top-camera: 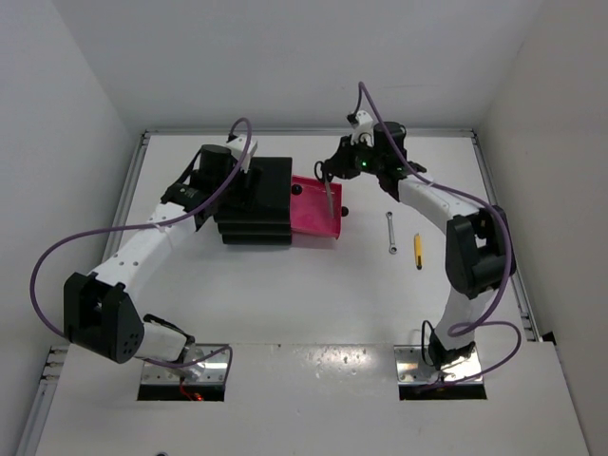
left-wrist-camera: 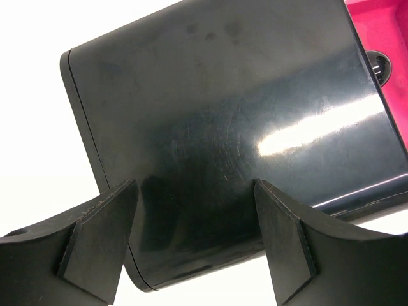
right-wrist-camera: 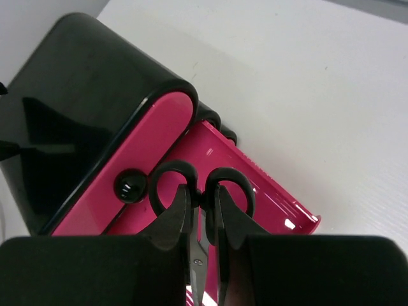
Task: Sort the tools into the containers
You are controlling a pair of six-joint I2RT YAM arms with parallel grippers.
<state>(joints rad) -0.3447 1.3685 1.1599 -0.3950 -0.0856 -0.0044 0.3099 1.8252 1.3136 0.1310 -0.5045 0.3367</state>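
The black drawer unit [top-camera: 256,199] stands at the far middle-left, with one magenta-pink drawer [top-camera: 313,220] pulled out to the right. My right gripper [top-camera: 328,176] is shut on the black-handled scissors [right-wrist-camera: 201,185] and holds them, blades down, over the open drawer [right-wrist-camera: 268,191]. My left gripper [top-camera: 242,176] is open over the unit's glossy top [left-wrist-camera: 242,127], both fingertips over it. The thin silver wrench [top-camera: 391,233] and the yellow cutter [top-camera: 417,251] lie on the table right of the drawer. The blue-handled tool is out of view.
A shut pink drawer front [right-wrist-camera: 146,153] with a round black knob [right-wrist-camera: 129,187] sits above the open drawer. White walls enclose the table at the back and both sides. The arm bases are at the near edge.
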